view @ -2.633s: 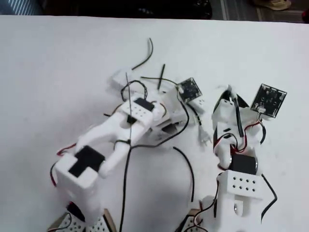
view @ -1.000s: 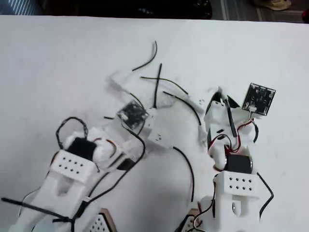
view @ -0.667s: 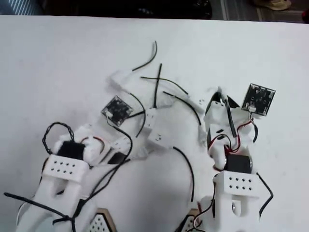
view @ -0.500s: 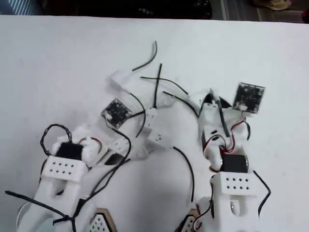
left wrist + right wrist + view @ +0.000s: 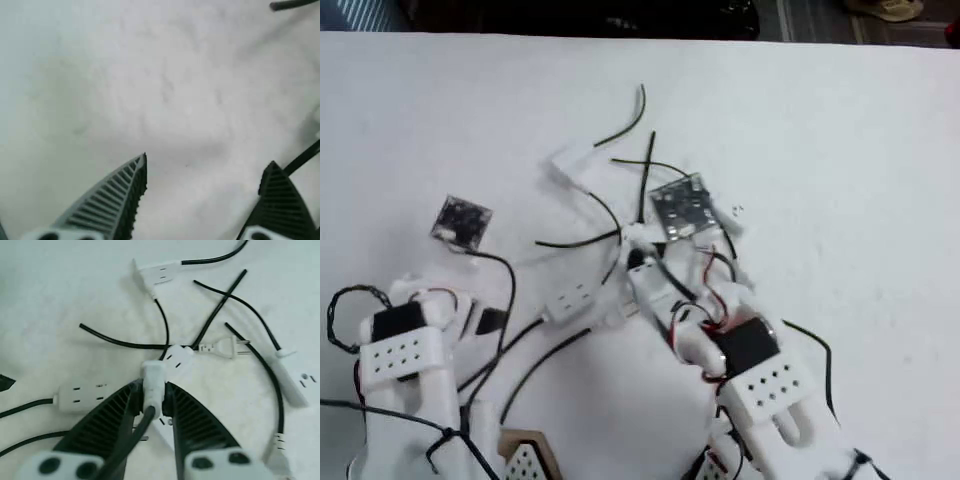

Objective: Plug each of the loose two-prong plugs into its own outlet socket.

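One plug (image 5: 152, 372) is clenched in my right pincer (image 5: 152, 387), mid-bench (image 5: 840, 120), just beside a socket block (image 5: 177, 356). Next, I reckon, square it to the slots and push. Left pincer (image 5: 207, 165) hangs released toward the front-left corner.

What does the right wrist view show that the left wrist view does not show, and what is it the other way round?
Right wrist view, not left: the right claw shut on a white plug, close to an outlet socket; a loose two-prong plug lying farther off; an outlet strip. Left wrist view, not right: the left claw, open, above the table. Both: the white table and black cords.
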You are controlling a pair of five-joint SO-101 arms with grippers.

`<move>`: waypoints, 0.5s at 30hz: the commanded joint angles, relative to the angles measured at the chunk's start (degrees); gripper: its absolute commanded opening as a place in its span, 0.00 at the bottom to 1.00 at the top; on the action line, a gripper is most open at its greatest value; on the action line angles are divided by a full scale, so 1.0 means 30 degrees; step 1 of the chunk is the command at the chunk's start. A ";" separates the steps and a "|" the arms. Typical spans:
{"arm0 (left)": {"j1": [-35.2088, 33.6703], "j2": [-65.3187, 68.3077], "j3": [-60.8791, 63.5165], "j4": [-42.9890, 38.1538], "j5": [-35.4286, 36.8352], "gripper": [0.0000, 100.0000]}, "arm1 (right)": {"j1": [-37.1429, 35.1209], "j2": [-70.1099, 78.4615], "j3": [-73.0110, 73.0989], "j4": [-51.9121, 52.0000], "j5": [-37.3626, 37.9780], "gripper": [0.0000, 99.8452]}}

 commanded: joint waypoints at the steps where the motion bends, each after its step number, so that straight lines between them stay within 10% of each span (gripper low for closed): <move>1: -0.0425 -0.0484 0.0791 -0.1553 0.0996 0.35 | -0.1304 0.2740 -0.2081 0.0190 0.0176 0.02; 15: -0.0982 -0.0454 0.0938 -0.1905 0.1114 0.35 | -0.4410 1.1648 -0.6007 0.0103 0.0147 0.02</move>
